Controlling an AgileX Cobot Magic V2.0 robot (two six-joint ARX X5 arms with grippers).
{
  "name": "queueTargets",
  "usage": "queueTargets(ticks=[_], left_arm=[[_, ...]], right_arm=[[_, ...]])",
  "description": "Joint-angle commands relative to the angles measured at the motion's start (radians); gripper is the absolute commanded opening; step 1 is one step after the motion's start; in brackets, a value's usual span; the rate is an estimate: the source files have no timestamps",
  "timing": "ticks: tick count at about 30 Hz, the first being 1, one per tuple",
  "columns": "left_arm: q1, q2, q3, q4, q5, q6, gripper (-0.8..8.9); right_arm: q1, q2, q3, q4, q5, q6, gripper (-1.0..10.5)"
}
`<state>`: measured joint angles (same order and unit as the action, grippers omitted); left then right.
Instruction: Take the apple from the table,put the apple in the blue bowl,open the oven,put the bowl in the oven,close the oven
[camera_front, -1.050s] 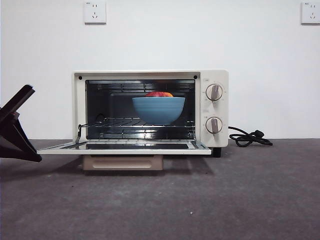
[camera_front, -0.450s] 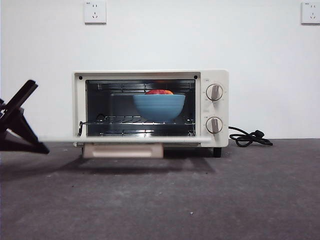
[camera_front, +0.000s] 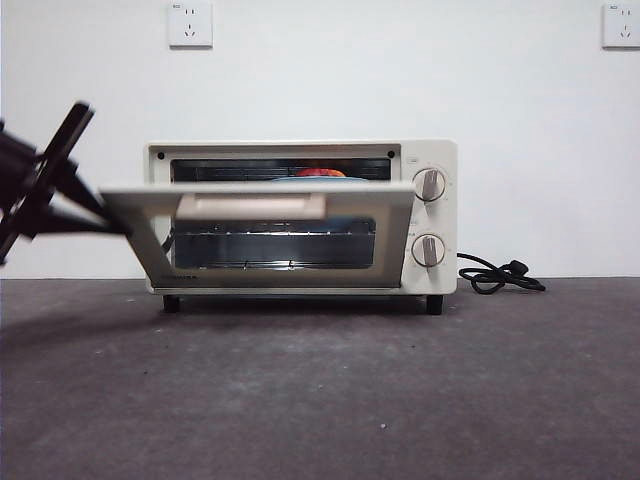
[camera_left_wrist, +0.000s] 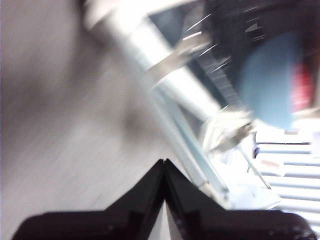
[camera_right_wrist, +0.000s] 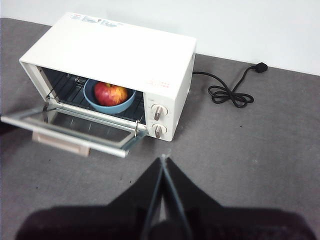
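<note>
Dark grey table (camera_front: 400, 400) is carrying the cream oven (camera_front: 300, 215); its black cord (camera_front: 495, 275) is lying coiled just beside it.

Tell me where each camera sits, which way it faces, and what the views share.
Front: low at table height, facing the oven; the left gripper enters from the side at the door's edge.
Left wrist: on the left arm, blurred, close beside the door, seeing the bowl; own jaws shut.
Right wrist: high above, looking down on the oven; own jaws shut.
All three show the apple.
</note>
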<state>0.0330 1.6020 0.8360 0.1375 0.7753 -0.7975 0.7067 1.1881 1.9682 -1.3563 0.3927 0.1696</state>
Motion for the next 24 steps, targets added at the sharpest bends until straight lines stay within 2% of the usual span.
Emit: queueTargets(ticks=[1,8,16,21,24], left_arm=[[-0.008,0.003,0.067,0.005,0.013,-0.014,-0.08],[-0.008,0.003,0.206,-0.045,-0.015,-0.010,-0.08],[-0.008,0.003,0.251,-0.047,-0.004,-0.010,-0.08],[-0.008,0.003,0.251,-0.046,0.054,-0.010,-0.08],[-0.008,-0.002,0.251,-0.043,0.127,0.026,-0.08]], right_arm=[[0.001,-0.002,-0.004,-0.021,0.000,0.011,0.0],[0.001,-0.002,-0.004,-0.021,0.000,0.011,0.0],[0.001,-0.002,-0.004,-0.021,0.000,0.011,0.0],[0.001,-0.002,-0.004,-0.021,0.000,0.008,0.0],[0.001,-0.006,-0.004,-0.023,0.000,-0.031,0.0]])
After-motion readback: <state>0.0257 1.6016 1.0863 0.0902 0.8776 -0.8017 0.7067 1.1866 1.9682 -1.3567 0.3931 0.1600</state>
